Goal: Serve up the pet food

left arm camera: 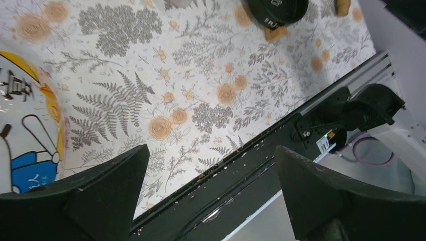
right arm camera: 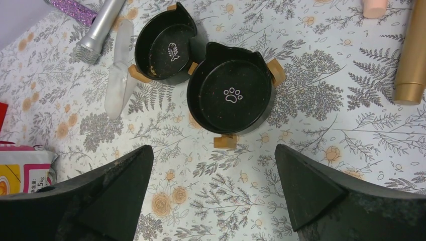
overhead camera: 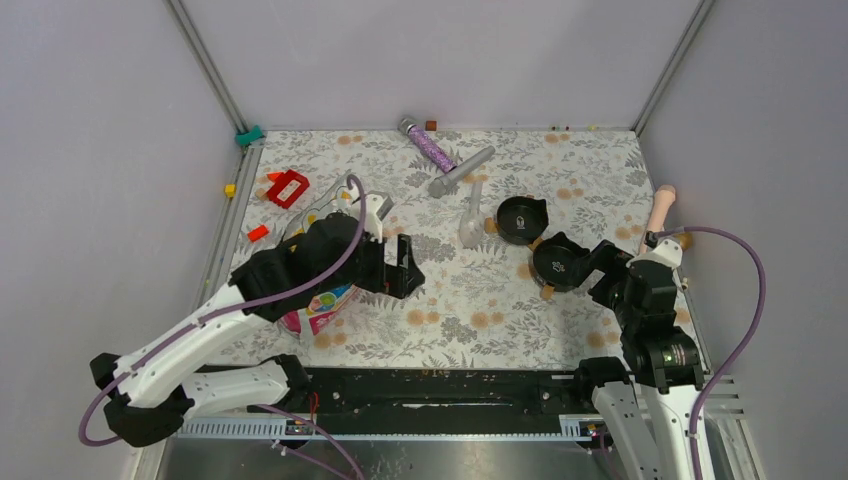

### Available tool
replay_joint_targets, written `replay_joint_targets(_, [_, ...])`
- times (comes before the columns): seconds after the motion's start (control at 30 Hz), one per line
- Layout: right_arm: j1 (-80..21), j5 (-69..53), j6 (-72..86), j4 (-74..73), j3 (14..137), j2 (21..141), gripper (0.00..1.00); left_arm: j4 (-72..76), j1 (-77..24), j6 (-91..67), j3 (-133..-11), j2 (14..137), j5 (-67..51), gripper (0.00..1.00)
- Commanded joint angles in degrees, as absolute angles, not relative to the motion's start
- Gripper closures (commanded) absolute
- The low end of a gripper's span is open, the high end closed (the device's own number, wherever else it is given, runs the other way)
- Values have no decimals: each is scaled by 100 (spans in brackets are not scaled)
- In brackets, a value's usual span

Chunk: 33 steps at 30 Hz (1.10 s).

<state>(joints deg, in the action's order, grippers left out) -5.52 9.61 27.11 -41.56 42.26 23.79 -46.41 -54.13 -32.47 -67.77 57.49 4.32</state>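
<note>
**Two arms poised over the counter's grey-and-orange floral mat.** Each end effector is released, its fingers spread wide with nothing between them.

The left end effector hangs just past a glossy white, pink and yellow pet food bag. The bag lies beneath and behind its wrist. In the left wrist view the bag's cartoon print fills the edge beside one finger. Whether the bag is open cannot be told.

Small brown bits that appear to be pet food lie scattered along the black rail at the counter's near edge, below that end effector's open fingers.

The right end effector is poised just short of a round black bowl with a white paw print. The bowl stands on tan wooden feet directly ahead of the fingers. A second black bowl with a white fish-bone print sits just beside it, farther ahead and to the left.

A translucent white plastic scoop lies flat left of the fish-bone bowl. A silver microphone-shaped handle and a purple glitter tube lie beyond the scoop. A gold cylinder lies well off to the right.
</note>
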Motion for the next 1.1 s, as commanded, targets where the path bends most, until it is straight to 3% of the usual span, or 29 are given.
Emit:
replay_joint_targets(0.0, [-536,1102,2732,-4136,4258,2347,1,-4496,-5443,-3232,-6905,5311,849,1])
replay_joint_targets(0.63, [-534,525,2547,-3710,3883,1866,0,-5336,-5444,-3191,-7427,5453,1787,1])
replay_joint_targets(1.07, [-536,56,2492,-3610,3810,2050,0,-6431,-5003,-2695,-8528,6004,4168,1])
